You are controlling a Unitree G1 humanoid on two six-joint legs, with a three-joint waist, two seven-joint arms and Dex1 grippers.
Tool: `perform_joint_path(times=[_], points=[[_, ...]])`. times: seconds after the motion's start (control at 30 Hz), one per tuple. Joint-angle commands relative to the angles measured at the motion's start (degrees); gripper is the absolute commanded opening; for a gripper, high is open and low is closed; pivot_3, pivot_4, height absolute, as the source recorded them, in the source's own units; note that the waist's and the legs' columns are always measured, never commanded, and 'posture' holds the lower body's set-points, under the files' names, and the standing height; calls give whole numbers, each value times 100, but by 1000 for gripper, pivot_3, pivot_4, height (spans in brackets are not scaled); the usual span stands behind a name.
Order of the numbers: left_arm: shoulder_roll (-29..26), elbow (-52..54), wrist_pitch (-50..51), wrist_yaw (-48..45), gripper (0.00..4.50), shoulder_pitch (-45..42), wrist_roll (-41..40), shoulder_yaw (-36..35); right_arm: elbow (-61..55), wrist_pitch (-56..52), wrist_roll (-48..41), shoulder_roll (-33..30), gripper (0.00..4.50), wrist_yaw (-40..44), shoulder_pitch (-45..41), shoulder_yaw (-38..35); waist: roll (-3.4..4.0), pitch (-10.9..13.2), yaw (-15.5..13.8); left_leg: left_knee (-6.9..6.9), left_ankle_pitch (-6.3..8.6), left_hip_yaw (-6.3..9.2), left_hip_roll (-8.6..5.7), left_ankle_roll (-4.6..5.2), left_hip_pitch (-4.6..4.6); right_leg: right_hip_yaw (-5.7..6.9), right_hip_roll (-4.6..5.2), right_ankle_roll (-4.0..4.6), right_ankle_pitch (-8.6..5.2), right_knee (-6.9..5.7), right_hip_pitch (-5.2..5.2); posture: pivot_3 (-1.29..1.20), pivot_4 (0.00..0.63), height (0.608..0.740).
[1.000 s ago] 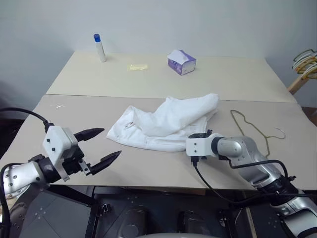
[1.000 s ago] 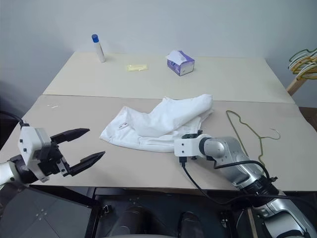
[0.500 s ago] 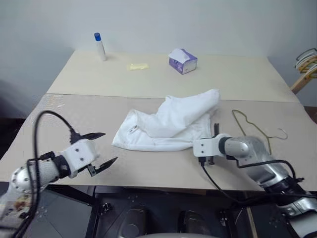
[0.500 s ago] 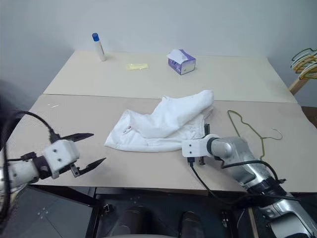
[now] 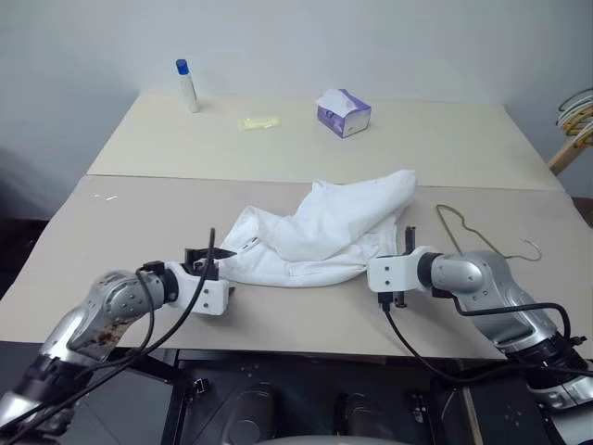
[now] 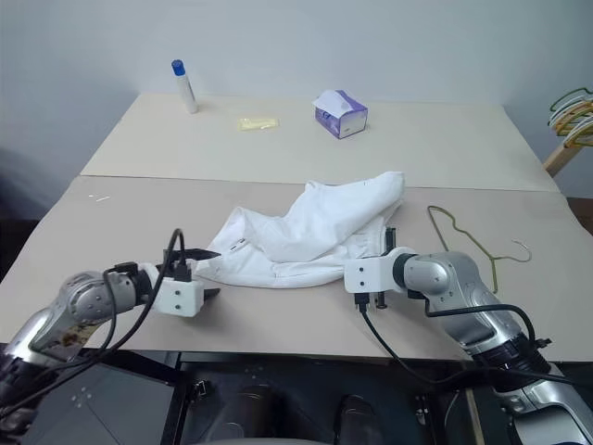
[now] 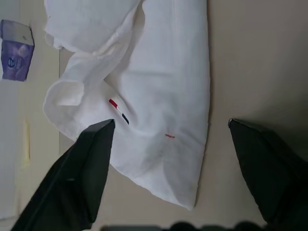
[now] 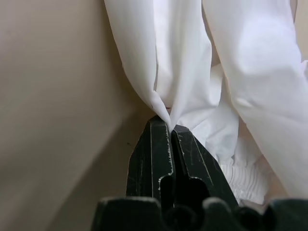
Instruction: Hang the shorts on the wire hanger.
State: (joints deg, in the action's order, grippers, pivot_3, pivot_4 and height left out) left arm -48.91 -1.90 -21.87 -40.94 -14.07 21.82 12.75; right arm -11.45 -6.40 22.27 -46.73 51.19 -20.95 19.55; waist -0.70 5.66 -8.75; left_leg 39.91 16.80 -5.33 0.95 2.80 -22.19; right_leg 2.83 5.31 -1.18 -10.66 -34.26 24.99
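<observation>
Right hand [image 8: 169,126] pinches shorts [image 5: 315,232] edge on bench [image 5: 139,204]; left hand [image 7: 171,154] spread over their other end; wire hanger [image 5: 473,236] beside.

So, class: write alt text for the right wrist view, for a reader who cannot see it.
The right gripper is shut on a pinched fold of the white shorts, which spread away from the black fingertips in loose folds. Beside the cloth lies the bare beige table.
</observation>
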Motion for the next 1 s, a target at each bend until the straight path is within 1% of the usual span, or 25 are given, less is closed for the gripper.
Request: perform_joint_path(times=[0.03, 0.17, 0.27, 0.3, 0.43, 0.5, 0.6, 0.67, 0.77, 0.83, 0.93, 0.97, 1.0], points=[[189, -601, -71, 145, 2552, -299, 466, 332, -241, 10, -56, -58, 0, 25, -55, -263, 4, -12, 7, 2, -2, 0, 1, -2, 3, 0, -1, -2, 0, -4, -1, 180, 60, 740], [348, -1142, -255, 250, 1203, -674, 624, 489, -282, 30, -84, -122, 0, 45, -24, -340, 15, -32, 24, 7, -13, 1, 6, -10, 19, -4, -4, -17, -9, -32, -3, 158, 56, 740], [402, -1394, -333, 296, 119, -849, 654, 524, -333, 35, -83, -131, 0, 57, 3, -382, 16, -42, 35, 13, -15, 1, 5, -9, 21, -7, -3, -9, -9, -53, 0, 150, 54, 740], [414, -1452, -354, 309, 26, -894, 655, 527, -355, 30, -87, -133, 0, 64, 11, -394, 17, -44, 37, 15, -14, 1, 4, -9, 20, -10, -3, -1, -5, -58, 3, 150, 54, 740], [380, -1537, -415, 305, 26, -1021, 582, 477, -381, 193, -175, -154, 0, 79, 47, -437, 15, -45, 54, 19, -14, 0, 3, -7, 17, -12, -2, 14, 3, -60, 5, 140, 54, 740], [243, -1350, -415, -30, 26, -980, 254, 383, -381, 353, -276, -219, 0, 131, 79, -494, 15, -45, 70, 24, -13, 0, 4, -6, 14, -12, -3, 13, 3, -60, 6, 140, 59, 740], [-205, -809, -514, -813, 26, -714, -655, 165, -427, 650, -623, -460, 0, 372, 177, -668, 15, -45, 183, 30, -11, 1, 5, -3, 2, -11, -2, 13, 2, -61, 15, 139, 65, 740], [-717, -265, -466, -1588, 26, -375, -1632, -35, -479, 1093, -1166, -796, 0, 806, 323, -831, 13, -43, 266, 35, -8, 5, 6, 2, -5, -15, 0, 13, 2, -61, 21, 139, 67, 740], [-1431, 376, -415, -2382, 26, 170, -2729, -413, -602, 1801, -2210, -1295, 0, 1569, 643, -1098, 12, -42, 358, 37, 2, 32, 10, 17, -3, -23, 4, 5, -3, -61, 22, 144, 67, 740], [-1787, 695, -359, -2807, 26, 503, -3320, -643, -695, 1987, -2722, -1565, 0, 1956, 848, -1239, 12, -42, 403, 36, 5, 35, 9, 20, 4, -28, 7, 2, -5, -57, 16, 148, 67, 740], [-2076, 1144, -35, -3072, 26, 958, -3877, -1014, -675, 2141, -3120, -1814, 0, 2311, 961, -1339, 12, -39, 473, 37, 8, 34, 12, 26, 24, -36, 10, -4, -10, -61, 0, 152, 67, 740], [-2095, 1233, 29, -3109, 26, 1056, -3980, -1107, -626, 2150, -3183, -1812, 0, 2330, 915, -1348, 10, -38, 482, 36, 9, 34, 12, 28, 25, -36, 11, -29, -25, -58, -1, 156, 65, 740], [-2003, 1257, 128, -3005, 26, 1025, -3973, -1162, -496, 2125, -3188, -1727, 0, 2279, 735, -1333, 10, -37, 483, 38, 9, 34, 14, 27, 32, -38, 11, -37, -29, -62, -3, 156, 65, 740]])
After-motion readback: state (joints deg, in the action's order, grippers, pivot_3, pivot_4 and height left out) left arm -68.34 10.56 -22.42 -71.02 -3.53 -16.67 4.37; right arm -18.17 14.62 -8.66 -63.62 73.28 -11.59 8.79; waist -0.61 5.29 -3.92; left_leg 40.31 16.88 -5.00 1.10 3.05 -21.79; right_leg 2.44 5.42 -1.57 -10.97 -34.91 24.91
